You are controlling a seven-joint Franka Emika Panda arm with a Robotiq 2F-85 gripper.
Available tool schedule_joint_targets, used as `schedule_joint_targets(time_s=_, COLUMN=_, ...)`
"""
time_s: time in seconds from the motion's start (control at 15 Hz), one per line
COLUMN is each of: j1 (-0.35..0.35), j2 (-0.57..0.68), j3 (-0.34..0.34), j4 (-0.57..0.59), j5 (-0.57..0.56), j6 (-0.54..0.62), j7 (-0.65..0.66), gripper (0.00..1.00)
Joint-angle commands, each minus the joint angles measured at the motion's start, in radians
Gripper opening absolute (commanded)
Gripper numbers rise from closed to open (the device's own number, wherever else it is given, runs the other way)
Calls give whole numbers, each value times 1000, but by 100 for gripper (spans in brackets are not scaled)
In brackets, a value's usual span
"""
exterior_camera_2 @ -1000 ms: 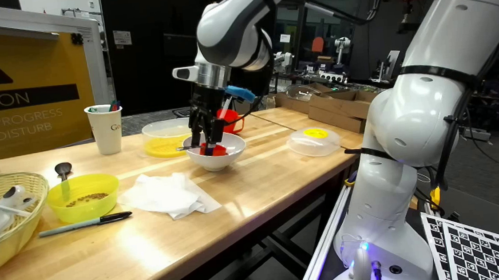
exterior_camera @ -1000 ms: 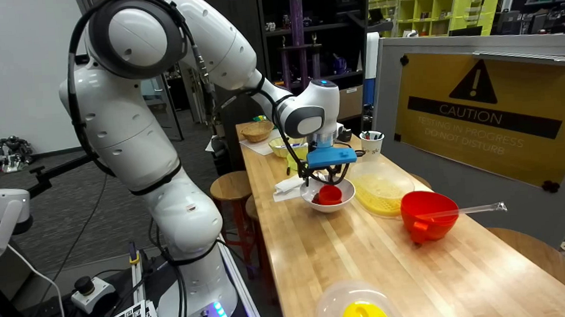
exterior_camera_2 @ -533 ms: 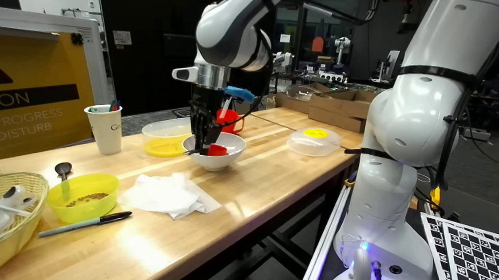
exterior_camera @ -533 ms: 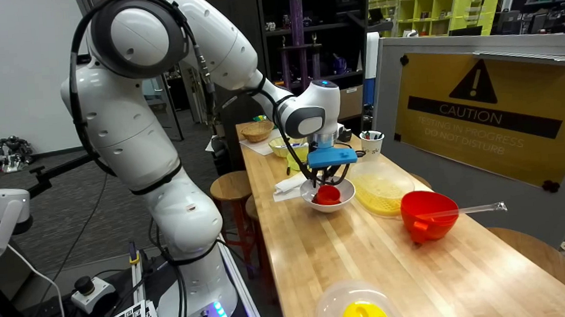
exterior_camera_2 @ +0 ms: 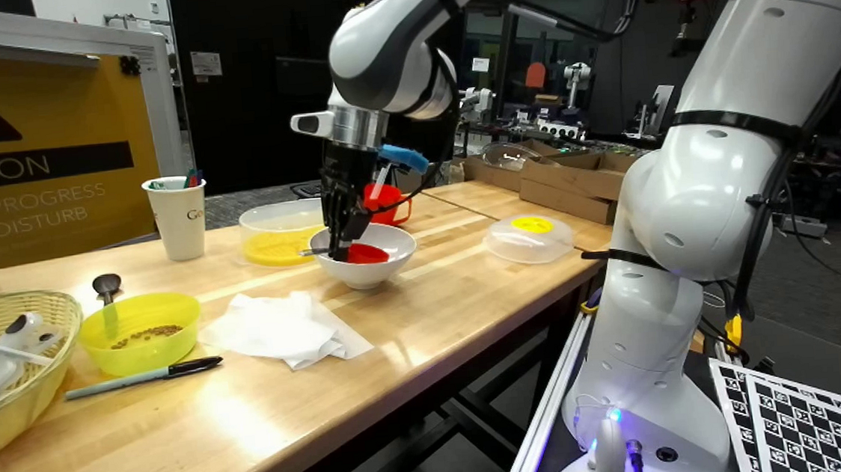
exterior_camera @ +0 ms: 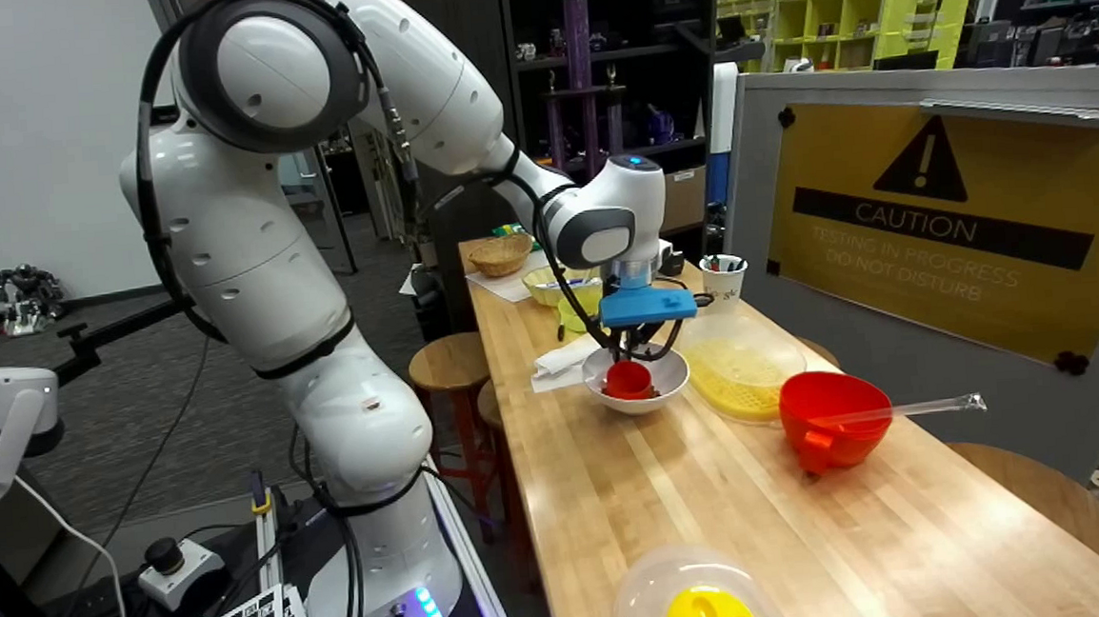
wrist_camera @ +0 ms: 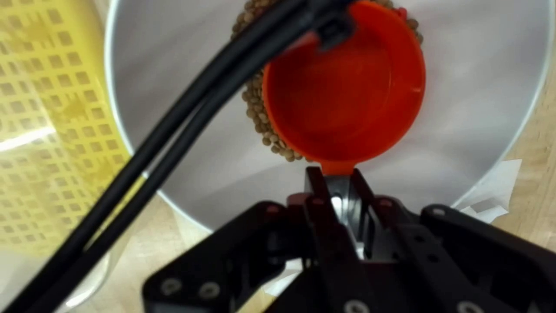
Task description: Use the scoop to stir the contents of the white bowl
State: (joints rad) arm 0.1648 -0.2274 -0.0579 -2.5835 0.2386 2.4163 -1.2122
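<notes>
Clamping its fingers (wrist_camera: 316, 184) on the handle (wrist_camera: 339, 168) of the red scoop (wrist_camera: 347, 100) inside the white bowl (wrist_camera: 473, 108) on the table (exterior_camera: 850, 538), the gripper (wrist_camera: 335, 174) could drag the bowl along or flick brown pellets (wrist_camera: 260, 117) over its rim, should a stroke press too hard against its side.

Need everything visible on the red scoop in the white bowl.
The scoop is red, round and cup-shaped, glossy like plastic, with a short red neck leading into a grey, metallic-looking handle. The gripper is shut on that handle. The scoop is inside the white bowl, opening upward; brown lentil-like pieces show beside it, none inside. A black cable hides part of its rim.
</notes>
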Motion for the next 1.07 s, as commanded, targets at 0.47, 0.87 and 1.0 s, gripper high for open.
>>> schedule_joint_targets(time_s=0.47, j1=-11, j2=-10, j3=-26, j4=26, j5=160, j6=-47, j7=-20, gripper=4)
schedule_joint_targets(time_s=0.87, j1=-27, j2=-18, j3=-47, j4=19, j5=259, j6=-49, j7=-19, gripper=4)
schedule_joint_targets(time_s=1.0, j1=-33, j2=-20, j3=-52, j4=15, j5=291, j6=-47, j7=-15, gripper=4)
